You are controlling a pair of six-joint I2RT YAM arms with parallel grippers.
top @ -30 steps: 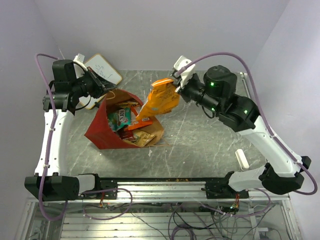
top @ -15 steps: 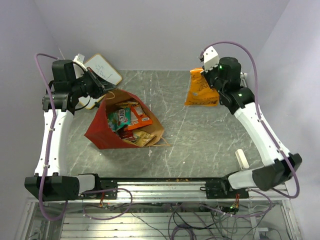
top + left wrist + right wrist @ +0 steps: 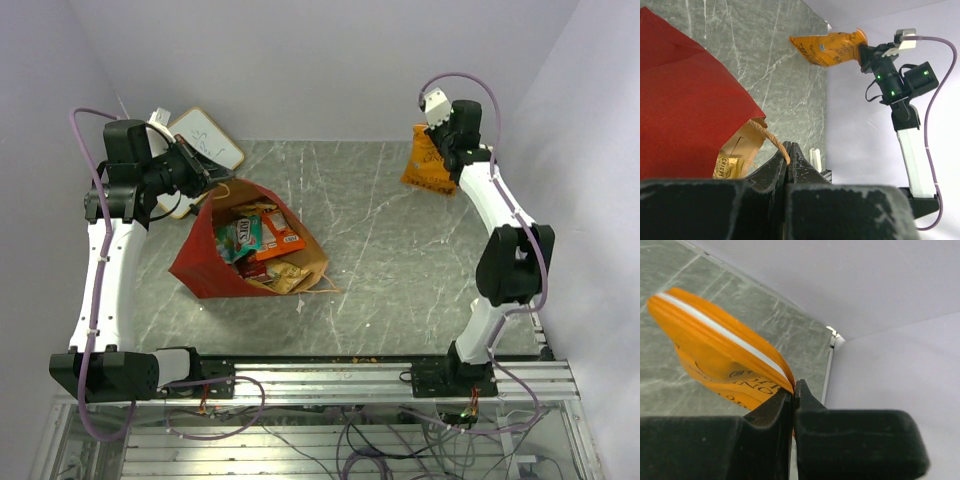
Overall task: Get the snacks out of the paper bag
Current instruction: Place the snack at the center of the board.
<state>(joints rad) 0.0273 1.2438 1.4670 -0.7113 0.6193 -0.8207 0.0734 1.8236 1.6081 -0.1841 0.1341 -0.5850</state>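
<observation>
The red paper bag (image 3: 205, 255) lies open on the left of the table, brown inside, with several snack packets (image 3: 258, 240) in it. My left gripper (image 3: 205, 180) is shut on the bag's tan loop handle (image 3: 771, 141) at the bag's far rim; the bag's red side (image 3: 685, 100) fills the left part of the left wrist view. My right gripper (image 3: 432, 125) is shut on the top edge of an orange snack packet (image 3: 426, 165) and holds it at the far right corner. The packet also shows in the right wrist view (image 3: 720, 355) and the left wrist view (image 3: 827, 47).
A white whiteboard (image 3: 205, 140) leans at the far left behind the bag. A small white object (image 3: 814, 157) shows in the left wrist view near the table's near edge. Walls close in at the back and right.
My right arm has swung from over the bag's mouth to the far right corner, carrying the orange packet with it. The left arm and the bag have not moved.
</observation>
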